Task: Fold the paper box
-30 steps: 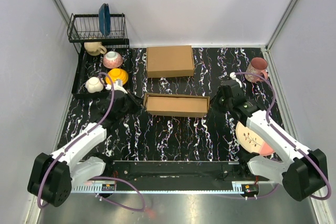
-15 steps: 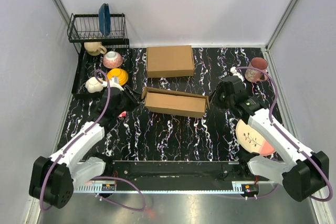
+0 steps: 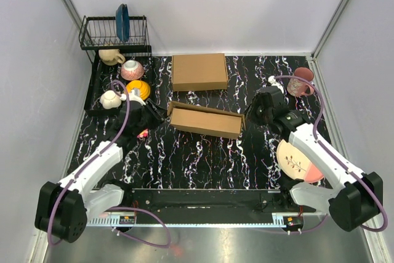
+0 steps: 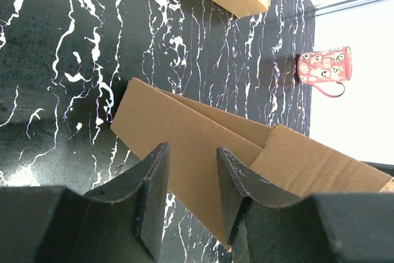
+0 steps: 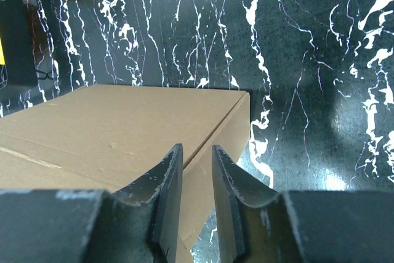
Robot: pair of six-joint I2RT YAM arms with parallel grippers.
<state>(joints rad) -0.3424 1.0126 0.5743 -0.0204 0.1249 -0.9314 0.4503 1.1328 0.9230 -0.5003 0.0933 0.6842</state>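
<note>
1. Table (image 3: pixel 203 158): flat top in glossy black with white marble-like veining. It bears everything listed below.

2. Paper box (image 3: pixel 206 121): plain brown corrugated cardboard with a matte surface and crisp creases. It is partly formed as a long, narrow, shallow trough, open at the top. The left wrist view shows a flat panel and an angled flap rising from it. It lies at mid-table, slightly skewed, between the two grippers.

3. Second cardboard box (image 3: pixel 199 71): the same brown board, a closed flat rectangle. It sits behind the paper box and apart from it.

4. Dish rack (image 3: pixel 98 35): black wire, rectangular, in the far left corner. A blue plate (image 3: pixel 122 23) stands on edge in it.

5. Left gripper (image 4: pixel 192 149): its black, curved, matte fingers (image 4: pixel 151 201) stand about a third open with nothing between them. It is just beside the left end of the paper box.

6. Right gripper (image 5: pixel 196 147): its black curved fingers (image 5: pixel 166 195) are parted by a narrow gap and clamp nothing. It sits just beside the right-hand corner of the paper box.

7. Plate (image 3: pixel 298 163): round, cream and pink, with a branch motif, partly under the right arm.

8. Mug (image 3: pixel 301 81): pink and patterned, with a handle, at the far right.

9. Orange bowl (image 3: pixel 138 89), pink patterned bowl (image 3: pixel 132 69) and cream cup (image 3: pixel 111 56): all glazed and round, grouped in front of the rack.
</note>
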